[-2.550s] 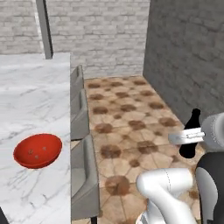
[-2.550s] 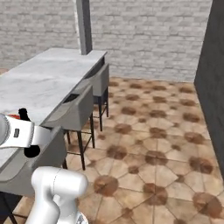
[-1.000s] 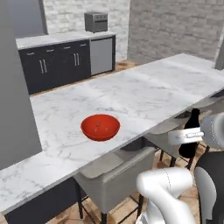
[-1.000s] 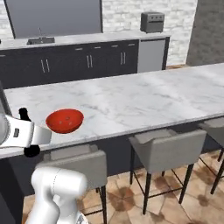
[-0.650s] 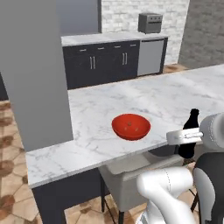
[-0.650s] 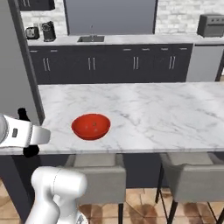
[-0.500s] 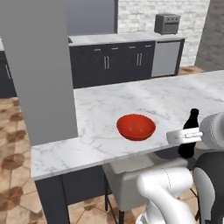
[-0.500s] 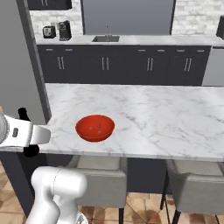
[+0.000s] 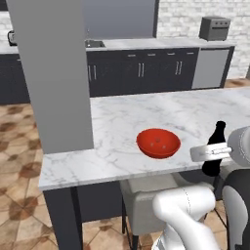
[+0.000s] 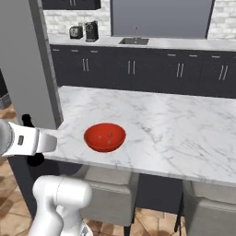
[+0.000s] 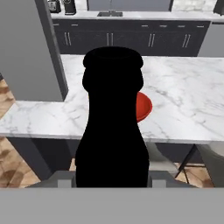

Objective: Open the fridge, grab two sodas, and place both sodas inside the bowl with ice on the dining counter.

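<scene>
A long white marble worktop (image 9: 122,122) with grey veins runs across the kitchen, with dark cabinets (image 9: 141,73), a sink (image 10: 133,41) and a grey appliance (image 9: 215,27) along the back wall behind it. A broad grey pillar (image 9: 53,73) stands at the worktop's end, and grey stools (image 10: 110,193) are tucked under its near edge above a brown tiled floor (image 9: 19,161).

The gripper (image 9: 213,152) hangs off the near edge of the worktop, over the stools, and is closed on a dark bottle-shaped soda (image 9: 215,156). The soda stands upright in the grip, its narrow neck rising above the white hand and its wider body hanging below. In the hand view this soda (image 11: 113,122) is a black silhouette directly ahead of the camera, blocking most of the scene.

The red bowl (image 9: 157,143) sits on the marble beyond the gripper and a little to its left, near the worktop's front edge and apart from the soda. A few small pale bits (image 10: 109,136) lie inside it. In the hand view its red rim (image 11: 144,107) peeks out from behind the soda's right side.
</scene>
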Robot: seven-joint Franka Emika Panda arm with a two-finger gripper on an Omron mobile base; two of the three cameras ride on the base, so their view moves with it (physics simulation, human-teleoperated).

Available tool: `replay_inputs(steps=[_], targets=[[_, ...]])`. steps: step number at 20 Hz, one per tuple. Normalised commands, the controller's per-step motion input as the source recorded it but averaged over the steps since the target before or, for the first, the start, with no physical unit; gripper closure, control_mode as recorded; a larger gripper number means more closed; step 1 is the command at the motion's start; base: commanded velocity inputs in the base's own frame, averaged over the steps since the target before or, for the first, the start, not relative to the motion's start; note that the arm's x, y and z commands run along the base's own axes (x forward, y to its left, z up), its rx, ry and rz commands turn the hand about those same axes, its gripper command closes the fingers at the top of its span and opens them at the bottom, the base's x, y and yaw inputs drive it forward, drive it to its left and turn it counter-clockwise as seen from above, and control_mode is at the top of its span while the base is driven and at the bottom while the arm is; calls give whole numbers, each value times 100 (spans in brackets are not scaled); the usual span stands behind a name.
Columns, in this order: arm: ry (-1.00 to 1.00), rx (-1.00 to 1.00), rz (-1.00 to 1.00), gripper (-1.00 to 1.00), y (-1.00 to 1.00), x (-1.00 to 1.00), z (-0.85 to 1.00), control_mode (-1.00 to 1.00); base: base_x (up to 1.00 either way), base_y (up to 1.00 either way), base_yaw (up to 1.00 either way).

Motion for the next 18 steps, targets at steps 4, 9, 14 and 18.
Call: replay_inputs(steps=[4, 9, 14, 18], targets=[[0, 0, 0, 100, 0, 0, 0, 100, 96, -44, 12], [11, 3, 4, 100, -38, 80, 0, -100, 20, -9, 2], [30, 3, 4, 100, -37, 100, -27, -100, 0, 0, 0], [26, -4, 3, 100, -4, 100, -40, -100, 0, 0, 0]])
